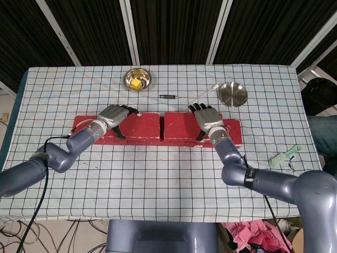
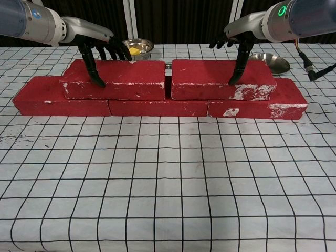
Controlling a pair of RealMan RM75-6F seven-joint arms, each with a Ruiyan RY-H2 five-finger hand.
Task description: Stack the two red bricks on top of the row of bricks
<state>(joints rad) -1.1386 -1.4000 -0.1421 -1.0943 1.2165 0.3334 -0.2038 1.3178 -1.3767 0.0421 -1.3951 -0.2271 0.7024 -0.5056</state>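
Three red bricks form the bottom row (image 2: 157, 107) (image 1: 231, 136) across the table. Two more red bricks lie on top of it, side by side with a narrow gap. My left hand (image 2: 100, 48) (image 1: 112, 115) spans the left upper brick (image 2: 126, 79) (image 1: 141, 126) near its left end and grips it, thumb down the front face and fingers over the back edge. My right hand (image 2: 239, 41) (image 1: 208, 119) hangs over the right part of the right upper brick (image 2: 210, 79) (image 1: 180, 126), fingers spread, thumb pointing down at the front face.
A steel bowl (image 1: 137, 79) (image 2: 137, 47) holding something yellow stands behind the bricks. An empty steel bowl (image 1: 233, 94) (image 2: 270, 61) sits at the back right, with a white spoon (image 1: 204, 94) and a small dark rod (image 1: 168, 96) nearby. A green brush (image 1: 284, 156) lies at the right edge.
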